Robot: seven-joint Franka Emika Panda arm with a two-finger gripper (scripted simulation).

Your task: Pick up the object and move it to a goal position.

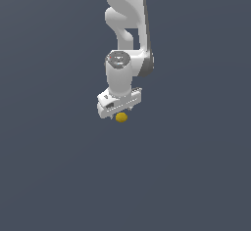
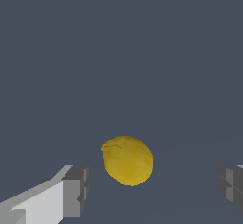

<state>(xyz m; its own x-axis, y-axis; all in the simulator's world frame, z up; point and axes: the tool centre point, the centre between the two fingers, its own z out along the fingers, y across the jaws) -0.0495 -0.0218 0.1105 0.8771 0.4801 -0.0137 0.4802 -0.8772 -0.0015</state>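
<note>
The object is a small yellow lemon lying on the flat dark grey surface. In the exterior view it sits just below the white gripper [image 1: 119, 108], which hangs straight above it. In the wrist view the lemon [image 2: 128, 160] lies between the two grey fingertips [image 2: 76, 191], nearer to that one than to the other, with a clear gap on both sides. The gripper [image 2: 154, 190] is open and holds nothing. Nothing touches the lemon.
The white arm [image 1: 125, 19] comes down from the top of the exterior view. The plain dark grey surface [image 1: 59, 176] spreads all around with no other objects, edges or goal marker in view.
</note>
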